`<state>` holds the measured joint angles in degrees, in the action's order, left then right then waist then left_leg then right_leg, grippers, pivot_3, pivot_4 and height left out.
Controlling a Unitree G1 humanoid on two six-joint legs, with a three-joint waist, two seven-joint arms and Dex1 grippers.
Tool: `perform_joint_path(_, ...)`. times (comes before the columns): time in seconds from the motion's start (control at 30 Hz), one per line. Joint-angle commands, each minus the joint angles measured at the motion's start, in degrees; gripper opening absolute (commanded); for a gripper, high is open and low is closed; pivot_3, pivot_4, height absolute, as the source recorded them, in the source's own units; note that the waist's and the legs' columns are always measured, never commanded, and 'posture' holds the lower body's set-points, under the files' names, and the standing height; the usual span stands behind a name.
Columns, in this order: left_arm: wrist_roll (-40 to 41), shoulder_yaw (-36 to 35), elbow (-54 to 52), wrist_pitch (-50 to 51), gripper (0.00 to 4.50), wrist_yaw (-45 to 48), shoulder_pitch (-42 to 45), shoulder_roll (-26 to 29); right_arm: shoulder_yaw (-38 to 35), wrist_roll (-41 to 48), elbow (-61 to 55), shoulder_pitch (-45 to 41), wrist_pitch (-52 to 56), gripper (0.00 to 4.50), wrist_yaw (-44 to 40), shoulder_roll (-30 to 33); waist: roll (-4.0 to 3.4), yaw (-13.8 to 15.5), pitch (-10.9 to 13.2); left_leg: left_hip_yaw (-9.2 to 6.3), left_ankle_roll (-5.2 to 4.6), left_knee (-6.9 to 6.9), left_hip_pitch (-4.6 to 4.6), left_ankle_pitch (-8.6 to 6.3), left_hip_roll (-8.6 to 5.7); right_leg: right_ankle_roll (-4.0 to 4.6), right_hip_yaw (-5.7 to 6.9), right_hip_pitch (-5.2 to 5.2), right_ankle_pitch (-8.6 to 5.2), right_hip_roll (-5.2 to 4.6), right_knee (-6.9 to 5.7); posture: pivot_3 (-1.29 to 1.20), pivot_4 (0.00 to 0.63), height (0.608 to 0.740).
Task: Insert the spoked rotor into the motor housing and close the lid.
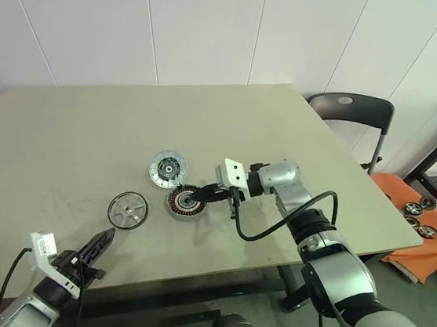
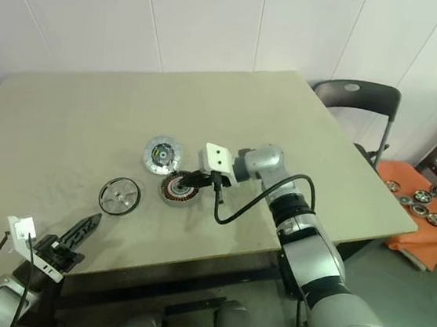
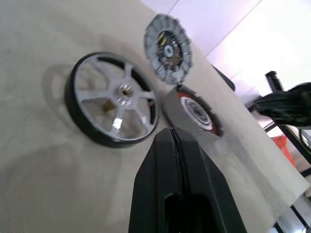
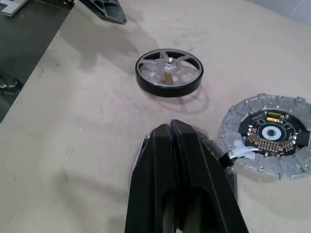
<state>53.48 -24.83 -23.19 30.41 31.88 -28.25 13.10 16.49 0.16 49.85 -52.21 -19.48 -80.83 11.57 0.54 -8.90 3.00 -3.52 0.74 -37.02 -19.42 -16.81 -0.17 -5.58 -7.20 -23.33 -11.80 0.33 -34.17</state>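
Spreading across most of the scene, the beige surface carries three round parts laid close together near its middle. The lid is seen farthest back; the motor housing lies just in front of it, with the right claw pressed shut directly above, holding nothing. The spoked rotor lies flat to the housing's left. Near the front edge, the left claw is closed and empty.

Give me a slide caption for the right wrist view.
Shut right gripper over the housing, rotor and lid lying apart on the table.
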Motion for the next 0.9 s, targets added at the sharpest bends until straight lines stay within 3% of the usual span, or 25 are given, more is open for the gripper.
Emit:
perform_joint_path(0.03, -0.18, 1.05, -1.44, -1.22, 0.00, -0.17, -0.22, -0.36, -0.46, 0.15, -1.04, -1.45, -0.64, 0.05, 0.13, 0.55, 0.00, 0.01, 0.00, 0.00, 0.00, 0.00, 0.00, 0.00, 0.00, 0.00, 0.00, 0.00, 0.00, 0.00, 0.00, 0.00, 0.000, 0.740)
perform_joint_path(0.33, -1.14, 3.34, -6.30, -3.24, 0.00, -1.47, -4.01, -2.06, -0.39, 0.19, -1.82, -0.70, -0.45, 0.05, 0.70, 1.10, 0.00, -0.01, 0.01, 0.00, 0.00, 0.00, 0.02, 0.00, 0.00, 0.00, -0.01, 0.00, -0.01, -0.01, 0.00, 0.00, 0.000, 0.740)
perform_joint_path(0.63, -30.55, 11.87, -7.98, -23.97, 0.00, -1.99, -7.81, 1.48, 0.15, -0.35, -0.79, -0.99, -0.76, 0.05, 0.16, 0.89, -0.03, -0.04, 0.02, 0.05, 0.01, 0.01, -0.02, -0.01, -0.01, 0.01, -0.05, -0.03, -0.01, -0.02, 0.08, 0.00, 0.000, 0.740)
perform_joint_path(0.9, -41.24, 14.31, -8.45, -33.62, 0.00, -5.69, -7.69, 0.64, 0.38, -1.39, 1.38, -2.64, -1.45, 0.05, -0.27, 0.02, -0.05, -0.04, 0.03, 0.06, 0.01, 0.04, -0.03, -0.01, 0.02, 0.02, -0.08, -0.04, -0.01, -0.06, 0.08, 0.00, 0.000, 0.740)
